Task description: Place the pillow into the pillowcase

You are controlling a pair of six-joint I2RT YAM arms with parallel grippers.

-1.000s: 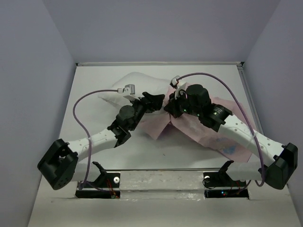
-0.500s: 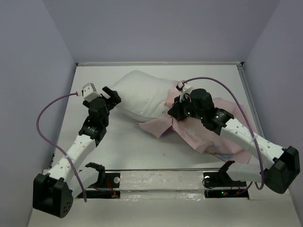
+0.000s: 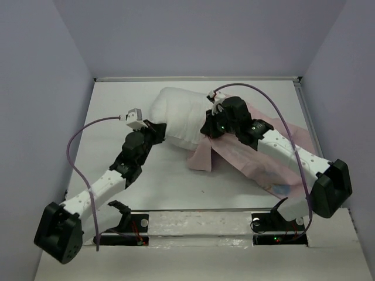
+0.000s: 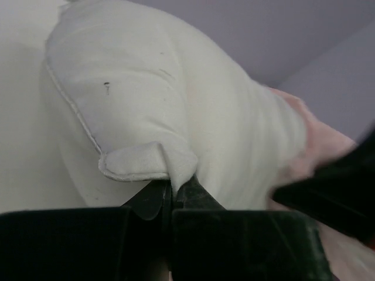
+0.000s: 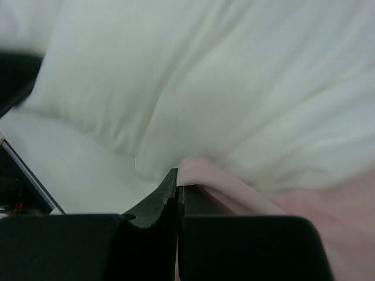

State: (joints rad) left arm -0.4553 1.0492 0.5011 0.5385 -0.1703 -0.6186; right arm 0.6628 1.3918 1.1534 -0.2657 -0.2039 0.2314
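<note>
The plump white pillow [image 3: 180, 116] lies at the table's middle back, its right end tucked into the pale pink pillowcase [image 3: 258, 158], which spreads to the right. My left gripper [image 3: 159, 133] is shut on the pillow's near left corner; in the left wrist view the jaws [image 4: 174, 186] pinch a fold of white pillow [image 4: 176, 105] fabric beside its seamed flap. My right gripper [image 3: 206, 130] is shut on the pillowcase's open edge; the right wrist view shows a pink pillowcase [image 5: 228, 187] hem pinched at the gripper's tips [image 5: 177, 178], with the pillow [image 5: 222, 88] right behind.
A white table [image 3: 117, 105] with a raised rim at the back and grey walls on three sides. A loose pink flap [image 3: 202, 155] of the case hangs toward the front. Purple cables arc over both arms.
My left arm swung out to the left, then came back in, and its gripper shut on the pillow's near left corner. My right gripper shifted back and left with the pillowcase edge.
</note>
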